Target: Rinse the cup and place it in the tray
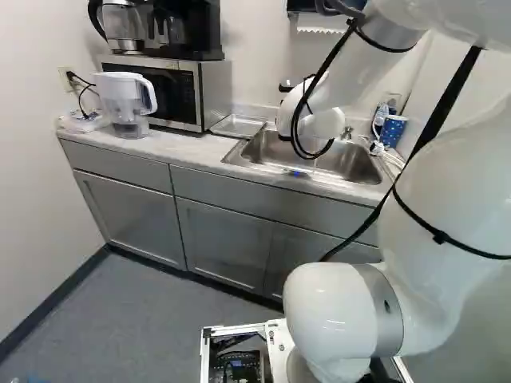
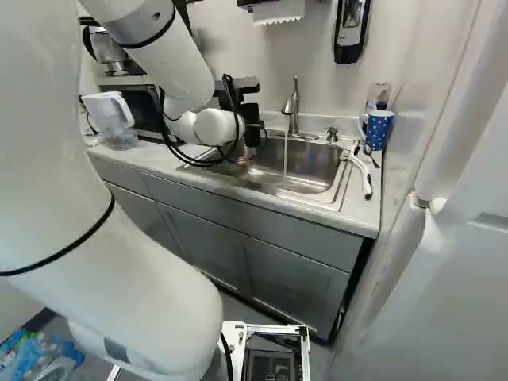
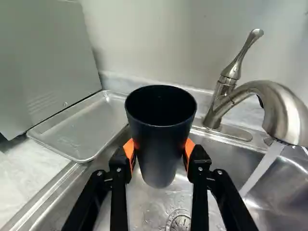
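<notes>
While water runs, dark cup [image 3: 160, 139] upright between pads [image 3: 189, 150], gripper [image 2: 252, 152] clamping it

The tool [image 2: 251, 147] clasps the black cup [image 3: 160, 149] between its orange pads [image 3: 189, 148], mouth up, over the sink [image 3: 149, 204], whose drain [image 3: 179, 223] shows below. Water [image 3: 262, 167] runs from the faucet [image 3: 276, 103] at the sink's back edge. On the worktop [image 3: 26, 168], the metal tray [image 3: 82, 127] lies between the sink's side edge and a grey box [image 3: 45, 60], its far end near the worktop's back edge.
</notes>
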`<state>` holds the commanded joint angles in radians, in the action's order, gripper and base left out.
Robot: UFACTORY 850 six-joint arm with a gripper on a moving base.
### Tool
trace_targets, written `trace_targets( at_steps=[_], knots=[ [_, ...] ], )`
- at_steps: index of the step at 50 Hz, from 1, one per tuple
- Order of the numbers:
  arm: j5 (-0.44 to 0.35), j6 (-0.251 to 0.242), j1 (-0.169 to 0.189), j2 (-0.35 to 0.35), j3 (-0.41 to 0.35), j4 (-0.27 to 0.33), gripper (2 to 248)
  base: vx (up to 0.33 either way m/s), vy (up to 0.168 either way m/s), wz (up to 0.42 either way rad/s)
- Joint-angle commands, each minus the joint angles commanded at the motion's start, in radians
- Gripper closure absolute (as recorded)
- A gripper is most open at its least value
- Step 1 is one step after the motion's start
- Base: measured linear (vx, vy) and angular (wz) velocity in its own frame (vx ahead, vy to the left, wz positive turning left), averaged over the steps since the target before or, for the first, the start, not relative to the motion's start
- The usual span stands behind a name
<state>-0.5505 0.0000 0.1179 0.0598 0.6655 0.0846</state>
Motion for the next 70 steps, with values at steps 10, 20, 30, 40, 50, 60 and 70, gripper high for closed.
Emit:
trace_targets(
  at_steps=[10,20,30,40,50,60,70],
  knots=[
    [0.000,0.000,0.001,-0.013,-0.010,0.000,131,0.000,0.000,0.000],
    [-0.003,0.000,0.009,-0.015,-0.031,0.000,131,0.000,0.000,0.000],
    [-0.014,0.000,0.019,0.006,-0.052,0.000,131,0.000,0.000,0.000],
    [-0.022,0.000,0.030,0.028,-0.072,0.000,131,0.000,0.000,0.000],
    [-0.022,0.000,0.041,0.047,-0.091,0.000,131,0.000,0.000,0.000],
    [-0.022,0.000,0.052,0.061,-0.104,0.000,131,0.000,0.000,0.000],
    [-0.022,0.000,0.063,0.067,-0.110,0.000,131,0.000,0.000,0.000]
  ],
)
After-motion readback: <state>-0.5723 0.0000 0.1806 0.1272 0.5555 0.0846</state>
